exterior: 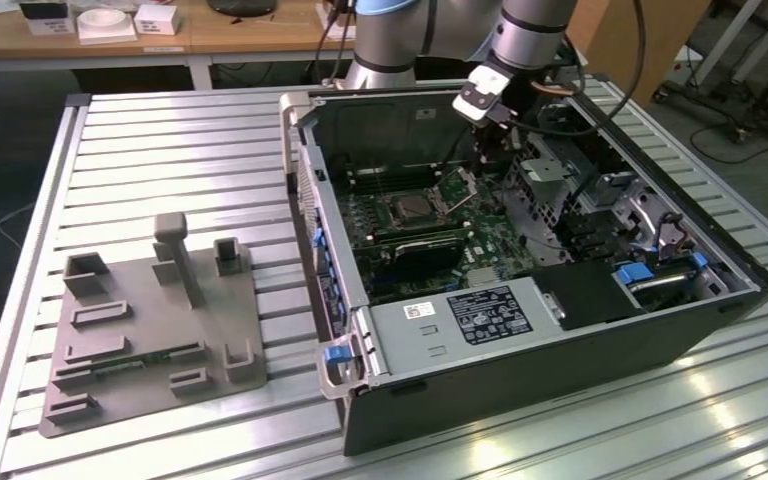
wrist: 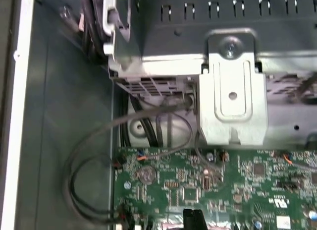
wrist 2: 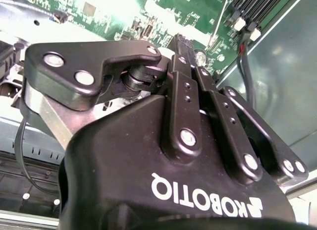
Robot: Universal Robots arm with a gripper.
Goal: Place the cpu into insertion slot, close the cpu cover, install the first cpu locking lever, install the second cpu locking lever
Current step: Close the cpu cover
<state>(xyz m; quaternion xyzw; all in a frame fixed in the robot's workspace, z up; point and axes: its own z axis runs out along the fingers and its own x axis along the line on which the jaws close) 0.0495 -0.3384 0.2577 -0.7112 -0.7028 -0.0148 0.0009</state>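
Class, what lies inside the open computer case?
A green board with the insertion slot, its cover apparently raised, and the hand inside. A metal box hides the board's near end.

Slatted table (exterior: 157, 150) — computer case (exterior: 558, 375), grey fixture (exterior: 157, 300)

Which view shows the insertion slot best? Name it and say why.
The exterior view: the slot sits whole on the board in the open case, seen from above. The second wrist view looks past the gripper at another stretch of board; the first wrist view takes in board, cables and a metal bracket.
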